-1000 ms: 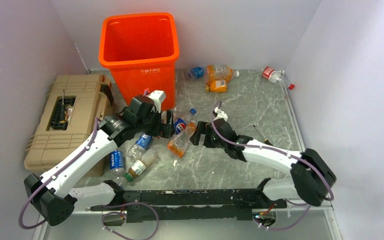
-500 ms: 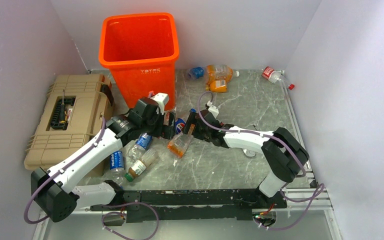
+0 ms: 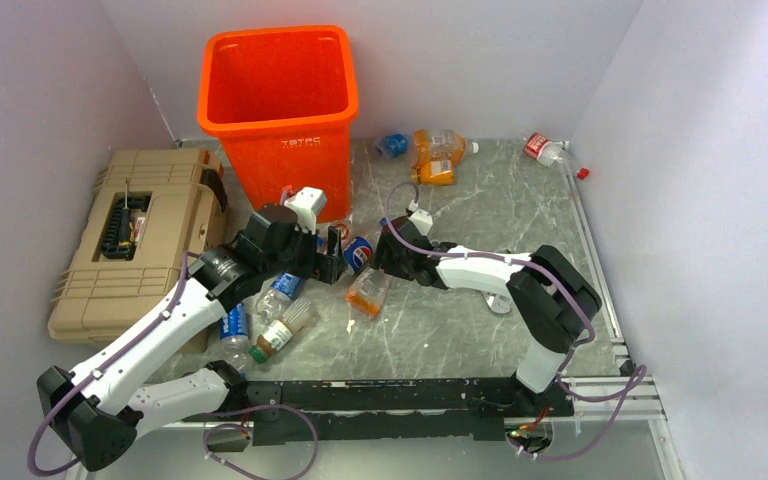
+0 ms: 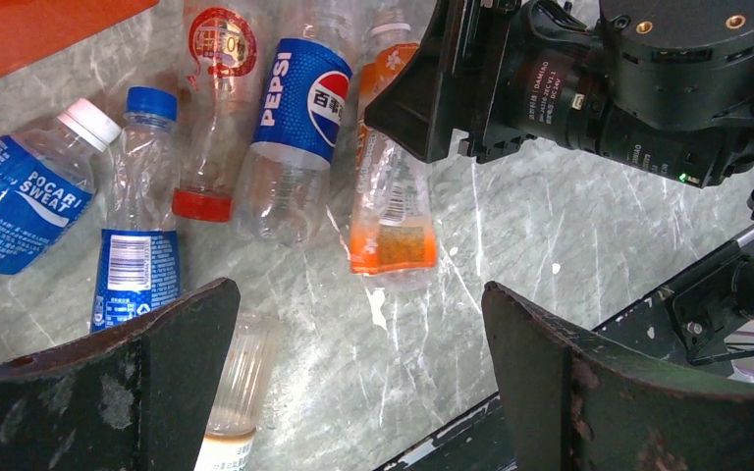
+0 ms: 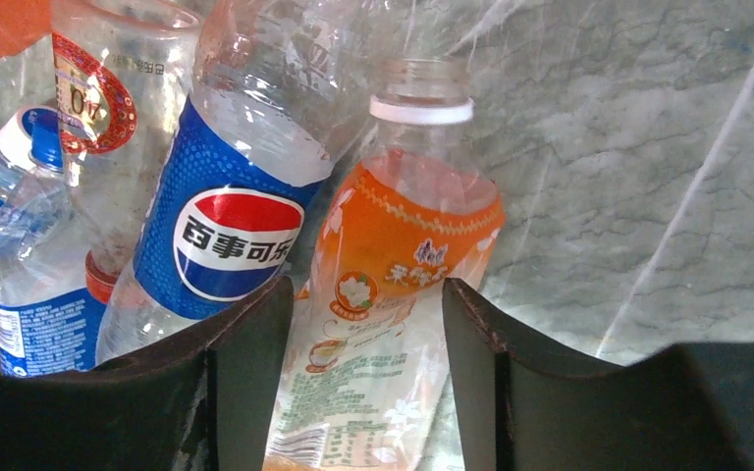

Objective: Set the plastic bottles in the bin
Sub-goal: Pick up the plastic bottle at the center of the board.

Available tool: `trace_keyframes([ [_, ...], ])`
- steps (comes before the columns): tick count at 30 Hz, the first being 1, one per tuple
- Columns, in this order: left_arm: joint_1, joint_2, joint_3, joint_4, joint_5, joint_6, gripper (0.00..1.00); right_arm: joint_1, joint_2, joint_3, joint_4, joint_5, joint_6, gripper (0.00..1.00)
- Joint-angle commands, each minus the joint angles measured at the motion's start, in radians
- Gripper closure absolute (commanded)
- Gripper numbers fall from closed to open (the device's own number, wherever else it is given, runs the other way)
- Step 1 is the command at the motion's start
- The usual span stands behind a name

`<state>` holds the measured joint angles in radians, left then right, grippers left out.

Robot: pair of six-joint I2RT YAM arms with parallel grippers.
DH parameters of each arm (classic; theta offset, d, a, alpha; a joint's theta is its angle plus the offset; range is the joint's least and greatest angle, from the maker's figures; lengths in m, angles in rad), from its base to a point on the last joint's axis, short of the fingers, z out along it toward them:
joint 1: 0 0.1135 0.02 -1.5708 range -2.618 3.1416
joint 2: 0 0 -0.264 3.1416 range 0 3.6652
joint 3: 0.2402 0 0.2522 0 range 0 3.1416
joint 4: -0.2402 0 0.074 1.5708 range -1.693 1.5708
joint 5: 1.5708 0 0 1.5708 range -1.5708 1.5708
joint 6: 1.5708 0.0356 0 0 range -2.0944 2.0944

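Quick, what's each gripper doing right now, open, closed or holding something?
Left gripper: open, empty.
Right gripper: fingers either side of the orange-label bottle; clamped or not, cannot tell.

Left arm (image 3: 160, 325) and right arm (image 3: 480, 268): white link shells, black joint housings, purple cable (image 3: 392, 200) alongside. Left gripper (image 4: 358, 294) fingers (image 4: 108, 392) black, scuffed, brown wear. Right wrist motor (image 4: 648, 78): brass screws, white print.

The top camera looks down from high at the near edge over the whole table (image 3: 480, 200). Both wrist cameras sit close above it, sharing the Pepsi bottle (image 4: 299, 103) and the orange bottle (image 4: 393, 216) beside it.
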<state>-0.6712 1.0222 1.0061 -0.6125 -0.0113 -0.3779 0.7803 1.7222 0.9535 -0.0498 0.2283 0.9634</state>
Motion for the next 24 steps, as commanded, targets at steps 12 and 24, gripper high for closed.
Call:
trace_keyframes([
  [12,-0.001,-0.007,0.007,0.027,0.024,0.025,0.01,-0.006,-0.108,-0.068,-0.167,0.083,-0.103,0.12],
  [24,-0.002,-0.014,0.004,0.028,0.023,0.024,0.01,-0.015,-0.017,-0.081,-0.16,0.054,-0.16,0.26],
])
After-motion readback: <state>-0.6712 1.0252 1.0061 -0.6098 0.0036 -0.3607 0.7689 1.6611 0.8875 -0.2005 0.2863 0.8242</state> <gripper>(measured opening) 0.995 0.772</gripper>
